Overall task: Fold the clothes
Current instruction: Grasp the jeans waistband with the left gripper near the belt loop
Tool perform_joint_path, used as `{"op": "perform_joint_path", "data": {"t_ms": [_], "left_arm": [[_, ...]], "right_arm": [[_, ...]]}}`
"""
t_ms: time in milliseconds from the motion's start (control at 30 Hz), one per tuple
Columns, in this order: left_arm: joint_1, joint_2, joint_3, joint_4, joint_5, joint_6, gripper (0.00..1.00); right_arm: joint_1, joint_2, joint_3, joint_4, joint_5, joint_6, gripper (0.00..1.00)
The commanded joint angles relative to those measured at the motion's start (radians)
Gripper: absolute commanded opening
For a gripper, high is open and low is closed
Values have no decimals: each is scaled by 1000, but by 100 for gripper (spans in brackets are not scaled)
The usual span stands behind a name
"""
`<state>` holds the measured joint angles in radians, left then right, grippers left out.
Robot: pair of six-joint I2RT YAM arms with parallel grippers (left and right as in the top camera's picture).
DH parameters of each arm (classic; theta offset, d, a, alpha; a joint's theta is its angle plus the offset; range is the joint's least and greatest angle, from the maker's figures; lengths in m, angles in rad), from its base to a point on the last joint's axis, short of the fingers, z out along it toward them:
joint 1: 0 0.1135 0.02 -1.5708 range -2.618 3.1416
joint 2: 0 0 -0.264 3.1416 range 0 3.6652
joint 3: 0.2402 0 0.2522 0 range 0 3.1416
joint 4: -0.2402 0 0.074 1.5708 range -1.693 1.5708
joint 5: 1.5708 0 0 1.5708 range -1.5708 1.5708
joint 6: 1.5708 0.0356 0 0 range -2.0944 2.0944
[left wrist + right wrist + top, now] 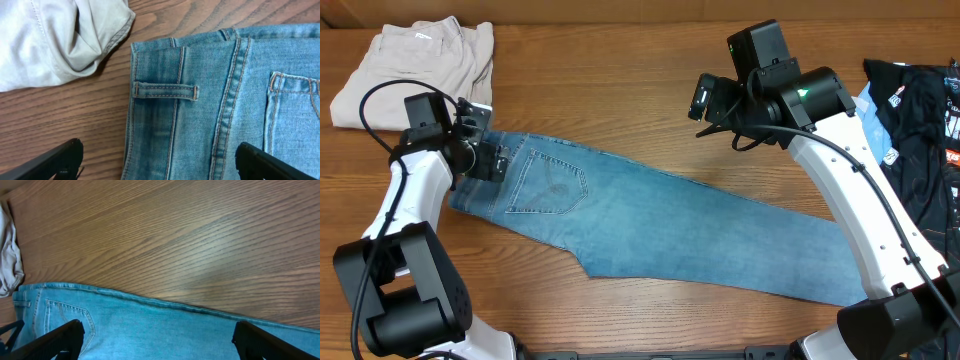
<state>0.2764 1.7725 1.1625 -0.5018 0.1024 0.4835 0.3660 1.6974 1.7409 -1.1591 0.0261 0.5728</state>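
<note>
Overhead, I see the jeans (650,215) lying flat across the table (620,60). My left gripper (488,157) hangs wide apart and empty over the waistband (155,65). The right gripper (706,100), equally spread and empty, hovers near the far edge. I judge this the pre-grasp: next I lower and pinch cloth.

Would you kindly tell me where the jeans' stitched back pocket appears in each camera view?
Overhead: the back pocket sits left of centre on the jeans.
Left wrist: the pocket is at the right edge, cut off.
Right wrist: the pocket is bottom left.
Shared landmark: the beige trousers, in all three views.
</note>
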Motion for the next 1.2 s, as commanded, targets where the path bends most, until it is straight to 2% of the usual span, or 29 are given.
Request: {"op": "perform_joint_path", "data": {"t_ms": [0, 333, 467, 633, 700, 733, 767, 900, 1167], "left_arm": [[31, 19, 19, 1, 56, 55, 100], [72, 142, 19, -14, 101, 33, 100], [72, 171, 19, -21, 120, 33, 79], [72, 189, 19, -23, 162, 32, 39], [72, 189, 19, -23, 161, 25, 28], [72, 189, 19, -24, 152, 22, 13], [72, 189, 19, -23, 141, 7, 7], [72, 189, 19, -2, 45, -87, 4], [90, 188, 19, 32, -329, -407, 4]], "right_arm": [[-3, 5, -2, 7, 6, 4, 100], [-3, 5, -2, 6, 6, 4, 100], [-3, 5, -2, 6, 6, 4, 100], [-3, 5, -2, 6, 6, 4, 100], [-3, 5, -2, 6, 6, 4, 100], [-3, 5, -2, 6, 6, 4, 100], [-3, 5, -2, 6, 6, 4, 100], [-3, 5, -2, 6, 6, 4, 100], [-3, 5, -2, 5, 7, 3, 100]]}}
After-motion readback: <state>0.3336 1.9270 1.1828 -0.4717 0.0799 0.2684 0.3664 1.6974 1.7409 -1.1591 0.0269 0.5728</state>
